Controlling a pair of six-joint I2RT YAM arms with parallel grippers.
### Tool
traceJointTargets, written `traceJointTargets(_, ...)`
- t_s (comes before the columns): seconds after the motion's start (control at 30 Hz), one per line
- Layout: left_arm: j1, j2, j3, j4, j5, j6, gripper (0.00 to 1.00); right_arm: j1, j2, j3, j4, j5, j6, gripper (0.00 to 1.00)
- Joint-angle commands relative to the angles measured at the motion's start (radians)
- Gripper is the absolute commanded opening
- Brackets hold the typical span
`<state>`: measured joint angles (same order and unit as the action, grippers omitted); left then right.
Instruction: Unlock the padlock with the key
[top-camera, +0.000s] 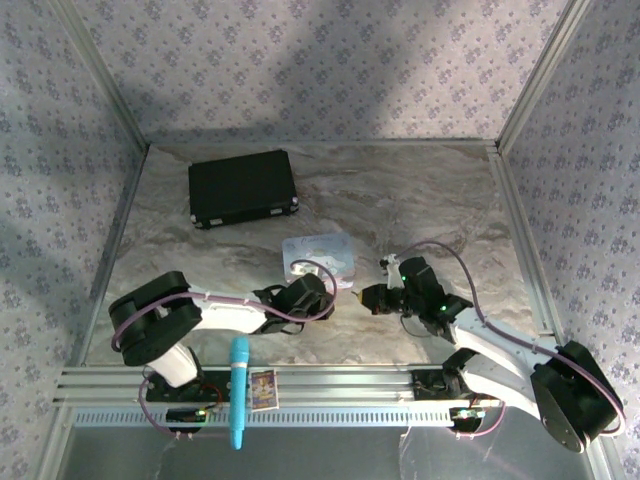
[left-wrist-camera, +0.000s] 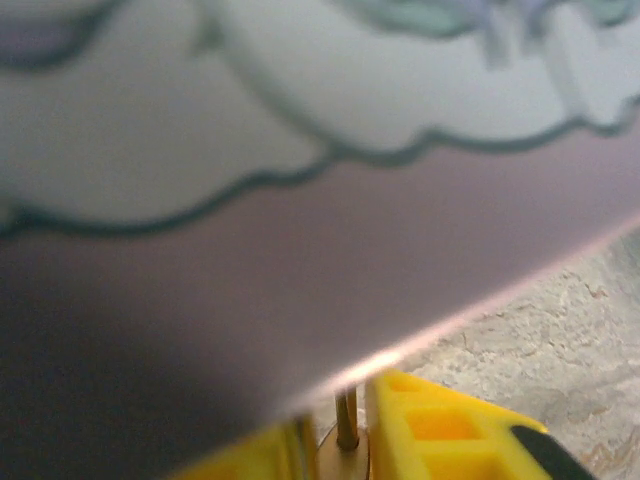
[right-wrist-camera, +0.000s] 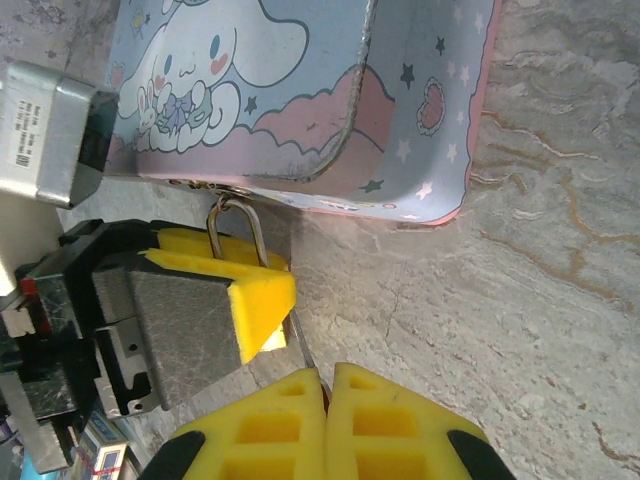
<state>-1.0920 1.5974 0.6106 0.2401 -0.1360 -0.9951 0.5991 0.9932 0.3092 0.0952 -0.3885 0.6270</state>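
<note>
- Pastel tin (right-wrist-camera: 300, 60) with a cartoon print lies near the middle of the marble-look table (right-wrist-camera: 560, 250), flat, lid side up.
- The padlock (left-wrist-camera: 347, 418) hangs at the tin's near edge. Its thin shackle is hooked through the tin's clasp, loop closed.
- Left gripper (right-wrist-camera: 250, 272) comes in from the left, low at the tin's near edge. Its yellow fingers stand on either side of the padlock body, closing in on it: not yet clamped on the padlock. The shackle post rises between the two pads in the left wrist view.
- Padlock body is mostly hidden by those pads, with only a sliver of brass showing.
- Right gripper (right-wrist-camera: 328, 385) sits just right of the padlock, pointing left toward it. Its yellow pads are pressed together.
- The key (right-wrist-camera: 303, 345) appears as a thin silvery sliver pinched between the right pads. Its tip reaches toward the padlock's underside, just beside the left gripper's pad. Cannot tell whether it touches the lock or is in the keyhole.
- Black case (top-camera: 243, 188) lies far left on the table, shut, well apart from the tin.
- Blue pen (top-camera: 240, 392) lies across the near rail, with a small card (top-camera: 263, 388) just to its right.
</note>
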Motion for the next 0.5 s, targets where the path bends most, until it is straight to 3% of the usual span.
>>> traceJointTargets(0.0,-0.013,0.024,0.027,-0.065,-0.036,-0.021,0.17,-0.006,-0.009,-0.007,0.01,0.005,-0.006,0.0)
traceJointTargets(0.23,-0.018,0.014,0.03,-0.056,-0.06,-0.069,0.11,-0.008,-0.003,-0.03,0.036,-0.022,0.116,0.0)
traceJointTargets(0.47,-0.014,-0.063,-0.044,0.103,-0.134,-0.24,0.04,-0.014,0.086,-0.117,0.272,-0.136,0.449,0.0)
